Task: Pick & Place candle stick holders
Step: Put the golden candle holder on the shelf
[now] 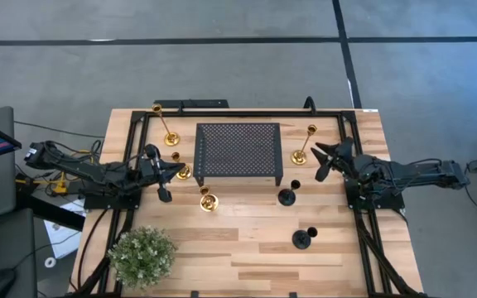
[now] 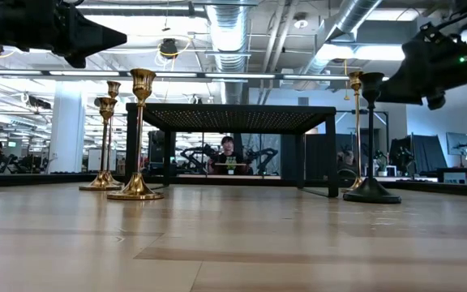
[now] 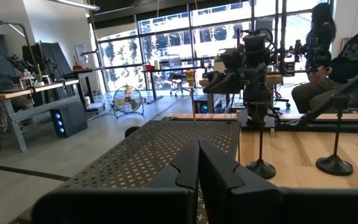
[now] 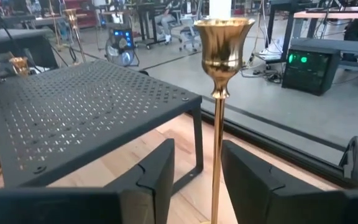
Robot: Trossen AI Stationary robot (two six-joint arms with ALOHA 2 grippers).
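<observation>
We see the right gripper (image 4: 197, 177) with its two fingers spread apart, and the slim stem of a tall gold candle holder (image 4: 221, 50) rising in the gap between them; neither finger appears to touch the stem, so the holder stands released on the table (image 1: 247, 240). From above, this gripper (image 1: 325, 159) sits at the right side of the table, just beside that tall gold holder (image 1: 303, 149), which stands upright near the right edge of the black perforated stand (image 1: 238, 151). The left gripper (image 3: 197, 163) is clenched, its fingers pressed together with nothing between them; in the overhead view it (image 1: 166, 168) hovers at the left end of the stand, close to a short gold holder (image 1: 182, 169) that stands just beside the stand's left edge. A second tall gold holder (image 1: 167, 128) stands farther back on the left, and another short gold holder (image 1: 208, 199) stands in front of the stand's left front corner. Two black holders are on the right half of the table: one (image 1: 287, 194) just in front of the stand's right front corner, the other (image 1: 303, 238) nearer the front edge, well apart from the grippers. A green potted plant (image 1: 142, 256) occupies the front left corner. In the low view, people (image 2: 228, 154) sit in the room beyond the table.
</observation>
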